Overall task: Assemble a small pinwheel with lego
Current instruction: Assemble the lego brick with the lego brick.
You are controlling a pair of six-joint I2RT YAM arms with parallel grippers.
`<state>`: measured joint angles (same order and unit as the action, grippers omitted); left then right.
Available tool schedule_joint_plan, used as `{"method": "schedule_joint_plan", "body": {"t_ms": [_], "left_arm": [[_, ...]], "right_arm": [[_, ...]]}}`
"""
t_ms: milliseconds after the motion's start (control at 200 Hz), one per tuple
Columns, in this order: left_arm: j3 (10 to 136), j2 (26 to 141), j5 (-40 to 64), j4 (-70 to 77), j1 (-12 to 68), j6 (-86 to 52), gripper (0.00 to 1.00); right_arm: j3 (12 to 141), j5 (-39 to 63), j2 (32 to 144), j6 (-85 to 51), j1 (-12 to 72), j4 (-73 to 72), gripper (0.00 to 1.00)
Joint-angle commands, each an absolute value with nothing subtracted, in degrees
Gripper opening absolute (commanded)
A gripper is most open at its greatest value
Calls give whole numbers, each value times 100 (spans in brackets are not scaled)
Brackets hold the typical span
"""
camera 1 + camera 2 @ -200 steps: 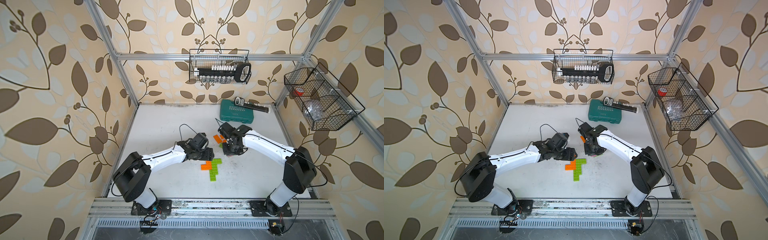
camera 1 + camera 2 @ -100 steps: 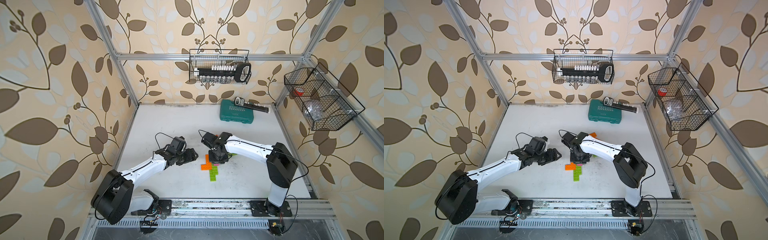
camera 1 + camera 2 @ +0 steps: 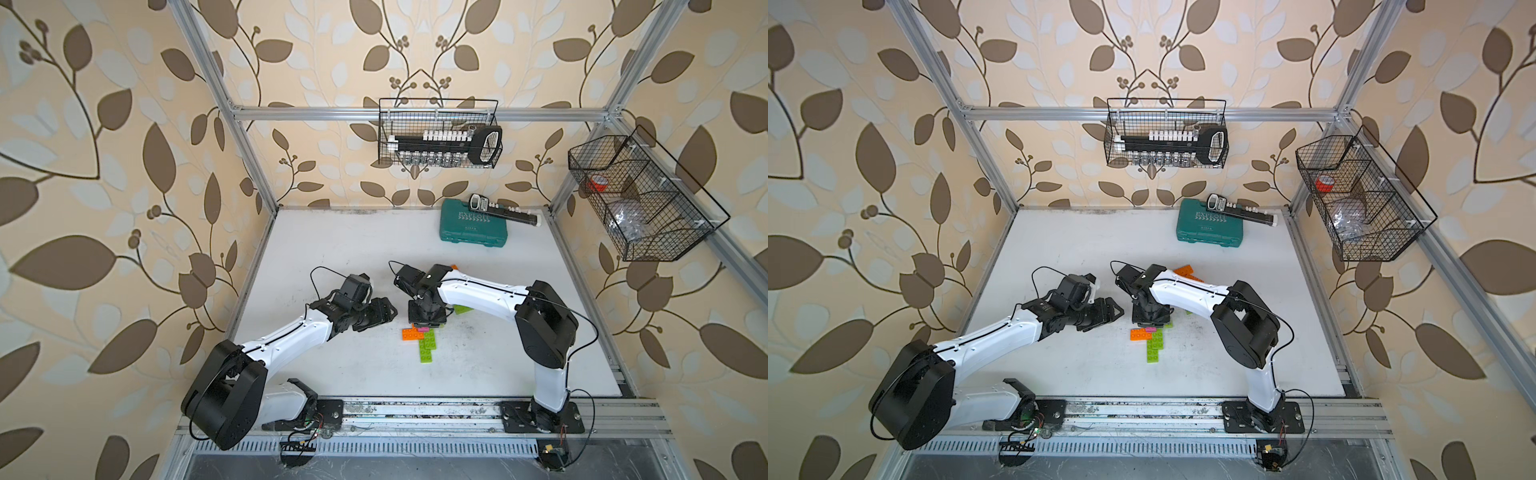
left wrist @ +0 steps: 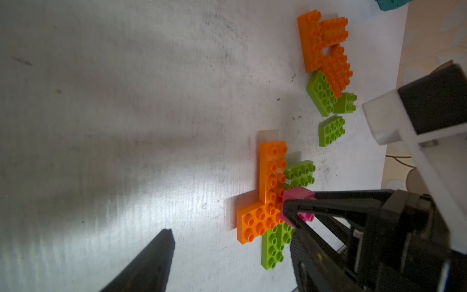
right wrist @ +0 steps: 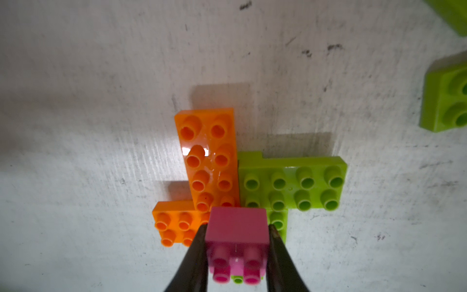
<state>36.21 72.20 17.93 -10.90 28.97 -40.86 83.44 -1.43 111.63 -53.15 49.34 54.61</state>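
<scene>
Your pinwheel [image 5: 290,184] lies near the middle of the bench [image 3: 332,249], four arms done. Your right hand [image 5: 237,232] pinches the pink brick [image 4: 298,195] over its middle. Push crooked and the studs miss, or the arms may slide apart. Your left hand [image 3: 384,316] hangs open and empty at 9 o'clock. Spare bricks [image 4: 328,60] lie at 1 o'clock.
</scene>
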Motion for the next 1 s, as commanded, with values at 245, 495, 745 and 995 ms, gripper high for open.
{"method": "schedule_joint_plan", "body": {"t_ms": [245,495,745,995], "left_arm": [[3580,7099,1925,-934,2809,-4065,76],[3599,7154,1958,-896,2800,-4069,75],[3588,7152,1942,-905,2804,-4069,75],[3612,7189,1960,-896,2801,-4069,75]], "right_arm": [[8470,-264,11373,-5430,4992,5669,0],[8403,-267,11430,-5441,4985,5618,0],[8256,-238,11427,-5474,4978,5529,0],[8066,-240,11414,-5540,4966,5425,0]]}}
